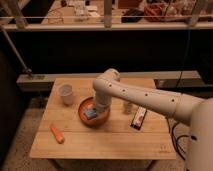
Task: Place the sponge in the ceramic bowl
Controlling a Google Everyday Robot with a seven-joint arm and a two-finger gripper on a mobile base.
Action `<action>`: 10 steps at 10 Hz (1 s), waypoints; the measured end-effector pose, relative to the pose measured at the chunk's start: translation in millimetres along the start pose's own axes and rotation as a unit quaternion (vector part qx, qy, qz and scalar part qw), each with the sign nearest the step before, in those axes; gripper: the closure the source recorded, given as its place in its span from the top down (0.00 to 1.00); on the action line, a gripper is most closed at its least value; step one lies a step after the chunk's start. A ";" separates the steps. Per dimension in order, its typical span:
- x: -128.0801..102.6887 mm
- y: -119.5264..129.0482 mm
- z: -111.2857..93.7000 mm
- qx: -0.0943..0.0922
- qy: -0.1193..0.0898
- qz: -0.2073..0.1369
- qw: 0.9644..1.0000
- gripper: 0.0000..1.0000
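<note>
Camera view: nearest on the wooden table (100, 146) lies an orange carrot-like stick (56, 133), close to the front-left edge and well apart from everything else. Behind it, near the table's middle, sits the ceramic bowl (103, 120), and the light-blue sponge (90, 113) is right at it, though whether the sponge is yet where the task wants it cannot be told. The gripper (97, 106) hangs low over the bowl, right at the sponge; whether it grips the sponge or has let go cannot be told.

That doubt is the main risk. If the sponge is clamped, or clings to the gripper, a lift would carry it away from the bowl. The wrist sits close to the bowl's far rim, so a sideways pull could nudge or tilt the shallow bowl across the smooth wood.

To the right, a dark flat packet (138, 118) and a small pale item (128, 106) I cannot identify lie under the white arm (150, 100); a low sweep that way could knock them. The white cup (65, 93) stands near the bowl on its far-left side.

The freest path looks straight up. The bare wood in front of the bowl gives room too, though it ends at the table edge. Beyond the table, a ledge (165, 77) and dark rail close off the far side.
</note>
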 end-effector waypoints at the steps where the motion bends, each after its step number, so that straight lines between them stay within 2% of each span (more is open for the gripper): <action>1: -0.2 -1.7 0.1 0.000 -0.001 -0.001 1.000 0.12; 8: -1.0 -12.8 -0.2 0.000 -0.006 -0.008 1.000 0.12; 10: -1.3 -15.7 0.8 0.000 -0.009 -0.010 1.000 0.22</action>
